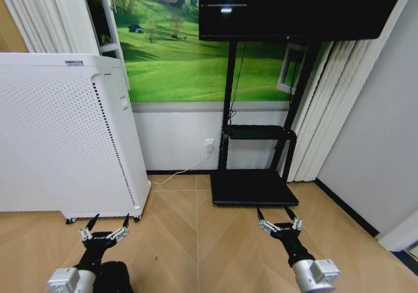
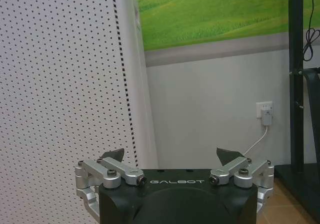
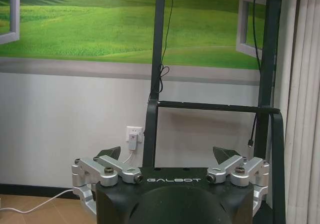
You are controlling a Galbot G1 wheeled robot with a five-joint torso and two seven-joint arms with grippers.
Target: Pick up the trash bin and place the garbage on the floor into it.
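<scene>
The trash bin and the garbage are out of view. My left gripper point(image 1: 112, 218) hangs low over the wooden floor, just in front of the tall white perforated appliance point(image 1: 65, 136), fingers spread wide with nothing between them. In the left wrist view the left gripper point(image 2: 171, 154) faces the appliance's side panel point(image 2: 60, 84) and the wall. My right gripper point(image 1: 273, 211) is also open and empty, held in front of the black TV stand's base point(image 1: 253, 188). In the right wrist view the right gripper point(image 3: 167, 153) points at that stand's frame point(image 3: 215, 107).
A dark shape point(image 1: 116, 277) sits at the picture's bottom edge beside my left arm; I cannot tell what it is. A white cable point(image 1: 183, 172) runs from a wall socket point(image 1: 209, 144) to the appliance. A grey wall point(image 1: 379, 143) closes the right side. Open wooden floor point(image 1: 196, 241) lies between the arms.
</scene>
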